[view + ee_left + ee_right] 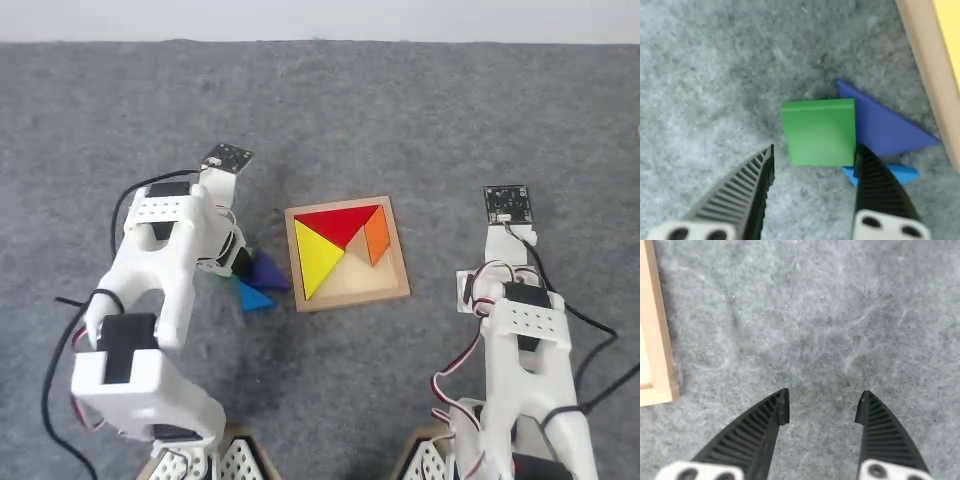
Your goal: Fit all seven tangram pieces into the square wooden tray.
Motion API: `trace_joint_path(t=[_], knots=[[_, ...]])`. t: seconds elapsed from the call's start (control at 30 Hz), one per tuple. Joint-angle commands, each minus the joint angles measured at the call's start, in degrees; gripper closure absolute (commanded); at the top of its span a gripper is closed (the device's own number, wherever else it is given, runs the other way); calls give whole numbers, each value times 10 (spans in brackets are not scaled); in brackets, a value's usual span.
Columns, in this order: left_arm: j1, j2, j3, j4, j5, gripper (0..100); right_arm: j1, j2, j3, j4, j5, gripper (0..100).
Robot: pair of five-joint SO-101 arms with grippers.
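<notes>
Left claw (815, 150) spreads wide, flat green square tile (818, 131) between its tips, framed for a pinch; right claw (824, 395) gapes, parked beside the square wooden tray (657, 340).

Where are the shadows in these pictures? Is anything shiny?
High view: soft, even light, no glare; a thin shadow edges the wooden tray on the grey mat. Left wrist view: no sharp shadow hugs the green square. Right wrist view: a dim patch on the mat ahead of the right tool.
</notes>
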Motion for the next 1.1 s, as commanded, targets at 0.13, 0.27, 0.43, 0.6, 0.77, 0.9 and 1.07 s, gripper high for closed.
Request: trace_joint_path(t=[0.13,0.27,0.43,0.6,0.77,0.9,1.07], knots=[[31,18,5,-18,-5,833,-5,-17,-17,2,6,764],[51,18,5,-17,-3,834,-5,-17,-17,2,6,764],[47,18,-10,-14,0,867,-5,-17,-17,2,6,764],[41,18,-73,36,11,867,-5,-17,-17,2,6,764],[41,18,-138,84,11,869,-5,-17,-17,2,6,764],[42,18,-177,111,25,867,-5,-17,-17,2,6,764],[42,25,-169,113,27,795,-5,-17,-17,2,6,764]])
